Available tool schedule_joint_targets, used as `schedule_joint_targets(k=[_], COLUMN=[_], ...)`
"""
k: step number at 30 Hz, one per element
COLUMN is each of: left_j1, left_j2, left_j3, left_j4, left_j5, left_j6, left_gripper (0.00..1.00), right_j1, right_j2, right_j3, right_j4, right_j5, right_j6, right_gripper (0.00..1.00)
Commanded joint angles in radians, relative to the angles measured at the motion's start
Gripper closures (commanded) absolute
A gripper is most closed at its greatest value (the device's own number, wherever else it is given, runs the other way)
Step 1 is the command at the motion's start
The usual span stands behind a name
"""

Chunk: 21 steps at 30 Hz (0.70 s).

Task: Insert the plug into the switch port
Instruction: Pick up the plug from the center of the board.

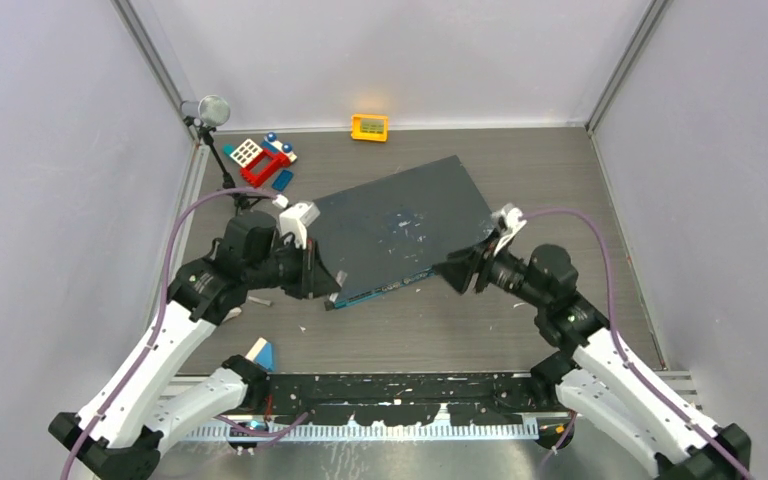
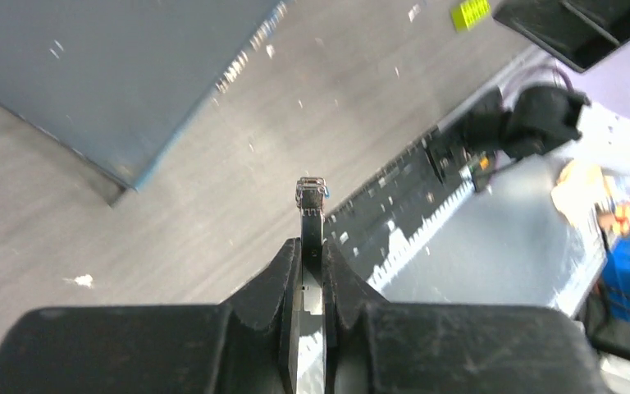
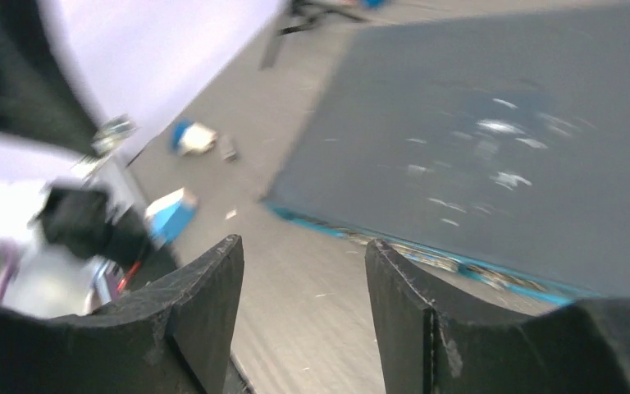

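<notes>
The switch (image 1: 400, 225) is a flat dark-grey box with white scuffs, lying slanted in mid-table. Its thin teal front face (image 1: 385, 288) points toward the arms. In the right wrist view the ports along that face (image 3: 459, 264) are blurred, and no single switch port can be told apart. My left gripper (image 2: 312, 246) is shut on the plug (image 2: 311, 197), a thin metal piece sticking out past the fingertips. It hovers over bare table off the switch's near left corner (image 2: 127, 176). My right gripper (image 3: 303, 258) is open and empty just before the front face's right end.
A small orange-yellow box (image 1: 369, 127) lies by the back wall. Red, white and blue toy bricks (image 1: 260, 160) sit at the back left beside a stand with a silver cylinder (image 1: 210, 109). A blue-white piece (image 1: 261, 352) lies by the black rail (image 1: 400, 390) at the near edge.
</notes>
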Motion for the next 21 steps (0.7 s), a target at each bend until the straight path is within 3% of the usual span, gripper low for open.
schedule_joint_targets(k=[1,8,15,17,21], left_j1=[-0.013,-0.034,-0.107,-0.109,-0.109], left_j2=[-0.031,-0.022,0.047,0.06,0.069], left_j3=[0.077,0.08,0.135,0.152,0.152], left_j4=[-0.256,-0.374,-0.393,-0.392,-0.372], left_j5=[0.164,0.367,0.288,0.252,0.201], left_j6=[0.059,0.122,0.168,0.188,0.227], left_gripper=[1.0,1.0,1.0,1.0,1.0], right_j1=[0.242,0.523,0.848,0.88,0.887], right_j2=[-0.111,-0.107,0.128,0.198,0.276], right_j3=[0.0,-0.003,0.138,0.162,0.161], right_j4=[0.186,0.136,-0.004,0.001,0.108], right_j5=[-0.095,-0.234,0.095,0.178,0.189], right_j6=[-0.326,-0.834,-1.235,-1.328,-1.4], right_gripper=[0.37,0.37,0.36,0.36,0.36])
